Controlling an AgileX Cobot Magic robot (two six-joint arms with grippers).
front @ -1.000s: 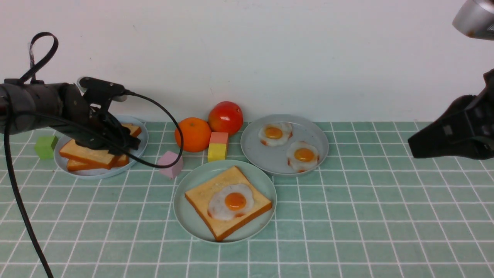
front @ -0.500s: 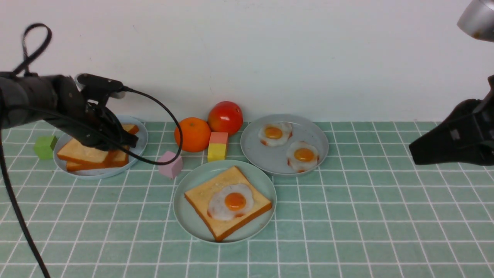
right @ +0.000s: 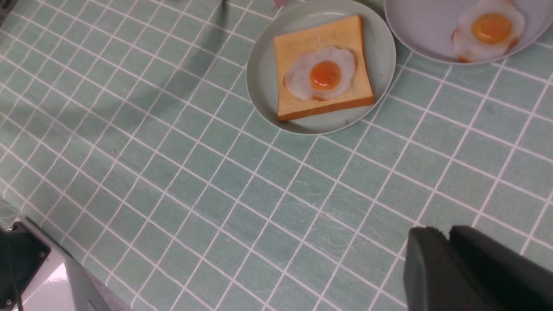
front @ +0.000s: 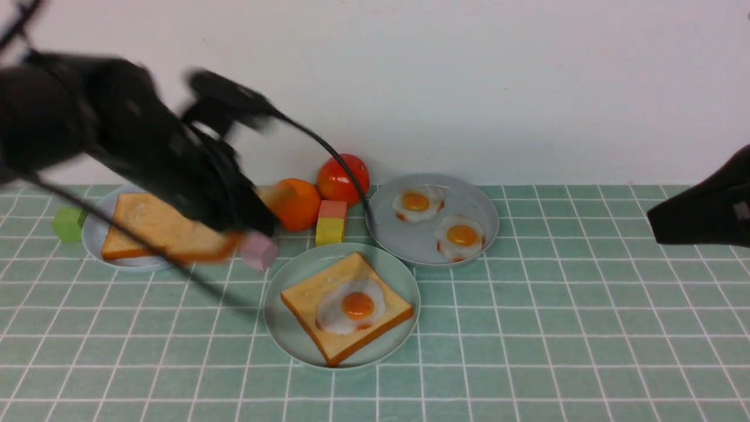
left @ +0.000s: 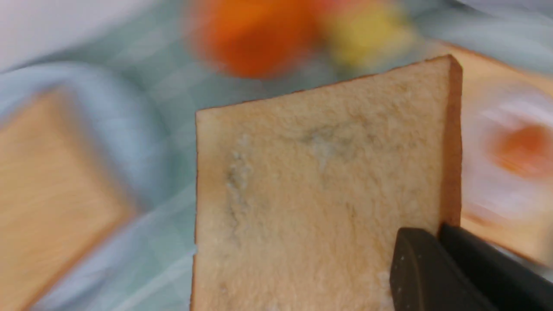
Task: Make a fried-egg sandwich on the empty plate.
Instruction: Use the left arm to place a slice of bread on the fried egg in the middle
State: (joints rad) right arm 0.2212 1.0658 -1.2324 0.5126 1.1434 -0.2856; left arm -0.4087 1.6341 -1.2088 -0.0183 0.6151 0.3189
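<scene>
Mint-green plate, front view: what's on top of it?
A toast slice lies on the mint-green plate, with a fried egg on it. Whatever the toast covers can't be seen.

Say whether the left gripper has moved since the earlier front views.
Yes: the left gripper has shifted right, now beside the pink block.

A tiled green table [front: 556, 351] carries three plates [front: 281, 340], fruit [front: 300, 208] and small blocks [front: 330, 230]
</scene>
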